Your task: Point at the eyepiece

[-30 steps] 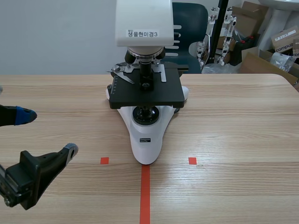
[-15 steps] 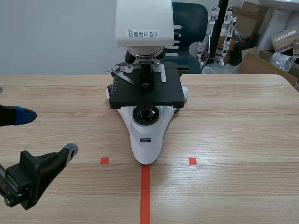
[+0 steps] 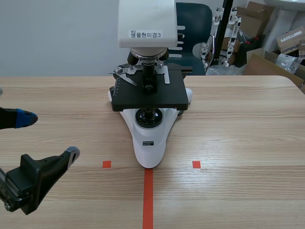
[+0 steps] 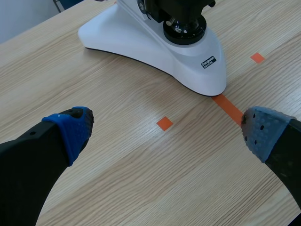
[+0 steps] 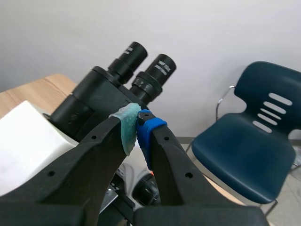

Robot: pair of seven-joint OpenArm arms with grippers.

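Left gripper [image 3: 49, 137] sits low over the table's [image 3: 238, 124] left side, fingers spread wide, holding nothing, well apart from the microscope [image 3: 148, 143]. The microscope stands upright at table centre, with a white base, a black stage and a white head above. The eyepiece [image 5: 159, 70] pair tops the head, black tubes tilted up. Right gripper [image 5: 137, 123] is up at the head, fingers pressed together on nothing, tips just under the nearer eyepiece tube; can't tell if they touch. Blue chair [image 5: 254, 141] is behind.
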